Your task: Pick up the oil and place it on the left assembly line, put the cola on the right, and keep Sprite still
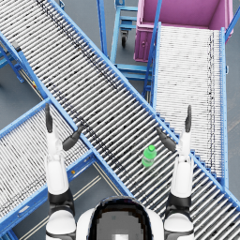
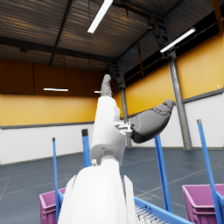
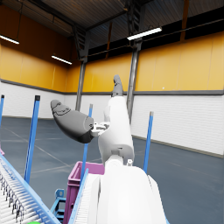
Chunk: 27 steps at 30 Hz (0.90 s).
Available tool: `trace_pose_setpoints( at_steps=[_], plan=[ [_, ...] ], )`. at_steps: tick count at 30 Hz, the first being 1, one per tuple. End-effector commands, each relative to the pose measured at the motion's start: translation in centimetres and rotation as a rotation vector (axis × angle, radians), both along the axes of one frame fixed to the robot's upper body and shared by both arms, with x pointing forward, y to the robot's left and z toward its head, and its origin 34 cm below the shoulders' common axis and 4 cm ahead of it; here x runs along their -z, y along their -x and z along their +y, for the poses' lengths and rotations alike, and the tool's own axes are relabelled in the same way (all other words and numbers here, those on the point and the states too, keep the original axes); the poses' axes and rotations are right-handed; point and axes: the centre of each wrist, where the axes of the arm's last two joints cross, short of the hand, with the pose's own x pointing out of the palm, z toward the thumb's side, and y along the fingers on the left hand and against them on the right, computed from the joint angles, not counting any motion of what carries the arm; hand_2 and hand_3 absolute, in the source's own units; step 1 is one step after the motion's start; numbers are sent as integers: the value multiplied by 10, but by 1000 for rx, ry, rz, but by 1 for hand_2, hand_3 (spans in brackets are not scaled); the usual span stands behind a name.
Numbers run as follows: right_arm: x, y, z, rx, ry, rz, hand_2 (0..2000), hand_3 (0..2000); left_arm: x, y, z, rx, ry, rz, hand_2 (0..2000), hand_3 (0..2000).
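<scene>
Head view: the green Sprite bottle sits on the rollers of the middle conveyor, just beside the right forearm and well apart from the left hand. The left hand and the right hand are both raised above the rollers, fingers released and spread, grasping nothing. Both wrist views show the same spread.
</scene>
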Motion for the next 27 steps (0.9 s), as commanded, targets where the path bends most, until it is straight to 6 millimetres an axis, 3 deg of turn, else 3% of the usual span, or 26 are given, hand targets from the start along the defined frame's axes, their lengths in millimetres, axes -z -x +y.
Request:
trace_pose_setpoints(
  at_steps=[1, 14, 27],
  plan=[
    [0, 0, 0, 1, -1, 0, 0, 0, -3, 1, 1, -5, 2, -12, 0, 0],
    [-6, 7, 0, 3, -3, -33, 0, 0, 8, -2, 2, -6, 12, 31, 0, 0],
    [-14, 7, -1, 8, -4, -64, 0, 0, 1, -2, 1, -4, 11, 7, 0, 0]
  ],
)
